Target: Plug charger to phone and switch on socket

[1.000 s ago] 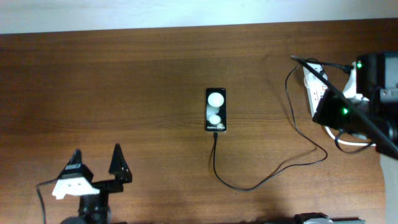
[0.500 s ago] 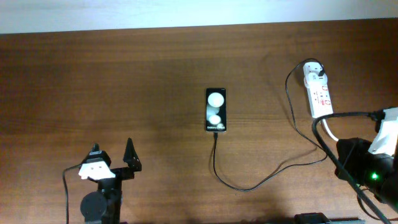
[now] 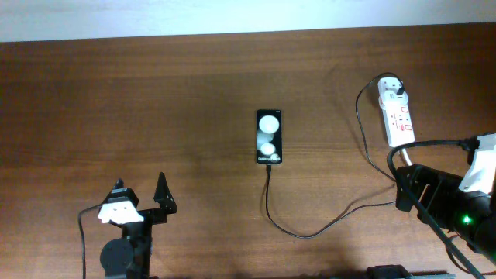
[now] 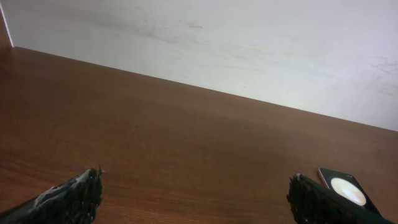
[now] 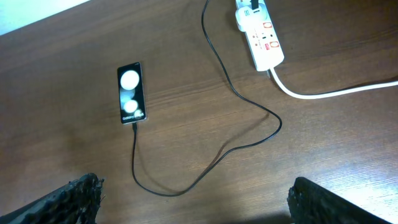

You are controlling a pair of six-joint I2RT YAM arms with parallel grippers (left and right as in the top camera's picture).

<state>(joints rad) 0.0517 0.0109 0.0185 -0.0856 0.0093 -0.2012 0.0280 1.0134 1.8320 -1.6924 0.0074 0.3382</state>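
Note:
The black phone (image 3: 269,136) lies face up mid-table, two white circles on its face; it also shows as the phone (image 5: 132,93) in the right wrist view and at the edge as the phone (image 4: 346,190) in the left wrist view. The charger cable (image 3: 310,234) meets the phone's near end, loops right, and runs up to a black adapter (image 3: 396,91) on the white socket (image 3: 397,116). The socket (image 5: 262,36) shows red switch marks. My right gripper (image 3: 401,188) hovers open below the socket, above the cable. My left gripper (image 3: 140,190) stands open at the front left, holding nothing.
A thick white cord (image 5: 329,92) leaves the socket's near end and runs off right. The pale wall (image 4: 249,43) borders the table's far edge. The right arm's body (image 3: 457,217) fills the front right corner.
The right arm has pulled back from the socket to the front right and its jaws have spread open. The left arm shifted slightly right and came down lower.

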